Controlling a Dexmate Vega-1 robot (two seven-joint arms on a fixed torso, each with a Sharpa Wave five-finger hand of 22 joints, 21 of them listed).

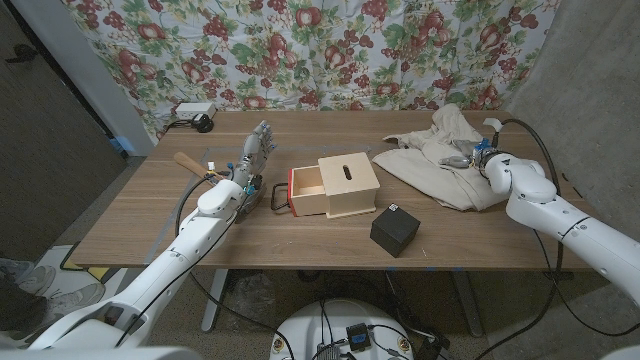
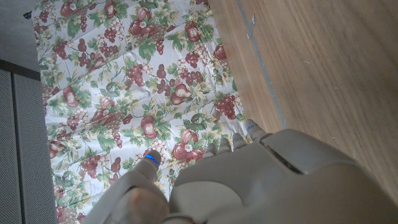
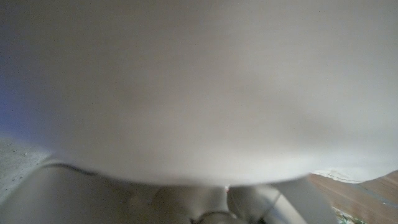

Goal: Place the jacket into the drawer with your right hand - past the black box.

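The beige jacket point(image 1: 436, 158) lies crumpled at the table's far right. My right hand point(image 1: 480, 154) is down in its folds, and I cannot tell whether the fingers grip. In the right wrist view the jacket cloth point(image 3: 199, 81) is a blur right against the hand's back point(image 3: 186, 199). The light wooden box point(image 1: 348, 185) stands mid-table with its drawer point(image 1: 305, 192) pulled out toward the left. The black box point(image 1: 394, 230) sits in front of it, to the right. My left hand point(image 1: 256, 152) stands left of the drawer, fingers apart and holding nothing.
A wooden-handled tool point(image 1: 192, 164) lies at the left, and a white power strip point(image 1: 194, 111) sits at the back left edge. A small black handle is fixed to the drawer front. The flowered curtain point(image 2: 143, 81) hangs behind the table point(image 2: 323, 68).
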